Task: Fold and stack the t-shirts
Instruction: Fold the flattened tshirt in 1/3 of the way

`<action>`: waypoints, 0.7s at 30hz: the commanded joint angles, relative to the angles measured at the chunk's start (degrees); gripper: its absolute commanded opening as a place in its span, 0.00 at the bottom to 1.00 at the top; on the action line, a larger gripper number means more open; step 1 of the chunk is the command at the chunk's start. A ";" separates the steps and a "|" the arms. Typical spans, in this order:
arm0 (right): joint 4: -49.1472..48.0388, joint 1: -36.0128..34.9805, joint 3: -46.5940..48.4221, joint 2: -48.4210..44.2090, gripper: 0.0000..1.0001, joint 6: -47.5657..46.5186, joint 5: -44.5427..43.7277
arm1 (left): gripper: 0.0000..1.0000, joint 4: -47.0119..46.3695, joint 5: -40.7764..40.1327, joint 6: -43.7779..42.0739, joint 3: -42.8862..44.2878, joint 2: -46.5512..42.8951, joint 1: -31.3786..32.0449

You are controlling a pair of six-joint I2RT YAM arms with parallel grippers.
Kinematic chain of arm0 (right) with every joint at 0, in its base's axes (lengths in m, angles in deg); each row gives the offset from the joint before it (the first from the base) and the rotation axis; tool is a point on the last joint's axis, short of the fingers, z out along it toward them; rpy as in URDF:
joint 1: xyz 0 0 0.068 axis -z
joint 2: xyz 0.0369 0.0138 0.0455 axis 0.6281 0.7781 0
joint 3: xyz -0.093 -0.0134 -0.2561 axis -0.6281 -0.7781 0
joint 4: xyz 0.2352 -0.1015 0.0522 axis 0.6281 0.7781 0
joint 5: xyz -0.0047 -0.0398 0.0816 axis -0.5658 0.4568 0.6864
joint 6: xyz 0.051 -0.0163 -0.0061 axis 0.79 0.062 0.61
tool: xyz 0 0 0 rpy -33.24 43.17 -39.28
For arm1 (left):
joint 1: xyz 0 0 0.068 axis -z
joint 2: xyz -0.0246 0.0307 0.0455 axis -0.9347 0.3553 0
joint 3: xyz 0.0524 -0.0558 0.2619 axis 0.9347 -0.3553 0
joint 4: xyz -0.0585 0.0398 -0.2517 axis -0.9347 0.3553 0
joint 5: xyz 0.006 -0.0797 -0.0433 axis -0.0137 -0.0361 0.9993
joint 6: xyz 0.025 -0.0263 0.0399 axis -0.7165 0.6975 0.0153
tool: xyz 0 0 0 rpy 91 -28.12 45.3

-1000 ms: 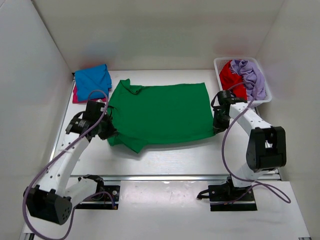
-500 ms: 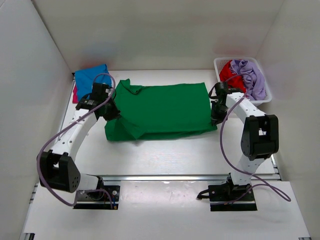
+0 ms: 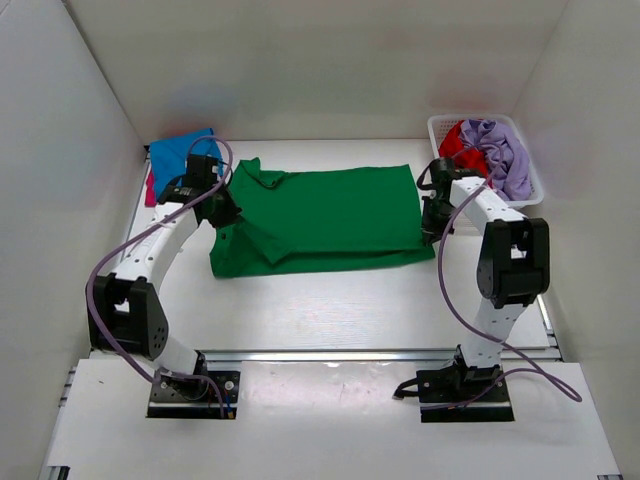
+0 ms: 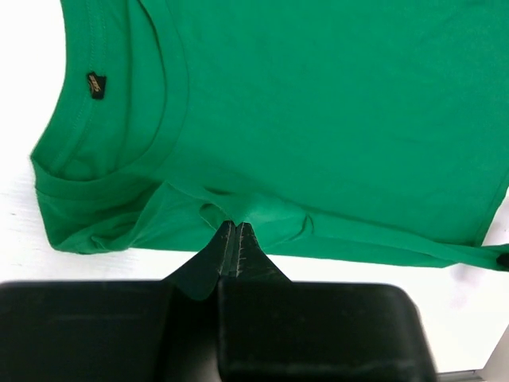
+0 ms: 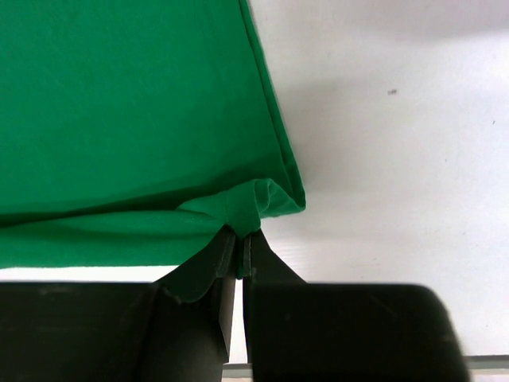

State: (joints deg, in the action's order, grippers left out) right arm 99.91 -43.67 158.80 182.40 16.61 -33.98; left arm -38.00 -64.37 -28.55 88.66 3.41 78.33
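- Green t-shirt (image 3: 320, 215) lies half-folded on the counter (image 3: 330, 300), just left of the basket (image 3: 434, 135).
- Left hand (image 4: 236, 228), closed, pinches its edge farthest from the basket.
- Right hand (image 5: 238, 235), closed, clamps its corner nearest the basket.

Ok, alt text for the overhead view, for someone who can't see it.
A green t-shirt lies on a table, pinched by the left gripper at its collar end and the right gripper at its hem end. A blue t-shirt lies back left; a basket of clothes sits back right.
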 commanded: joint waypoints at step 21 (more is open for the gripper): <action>0.15 1.77 11.99 8.99 0.00 -1.18 -0.32 | 0.00 -3.73 0.36 -0.73 9.79 8.99 -2.64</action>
State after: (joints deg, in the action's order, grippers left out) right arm 100.11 -42.71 168.11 190.38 16.17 -33.94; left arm -40.03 -63.96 -29.38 96.57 12.52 76.21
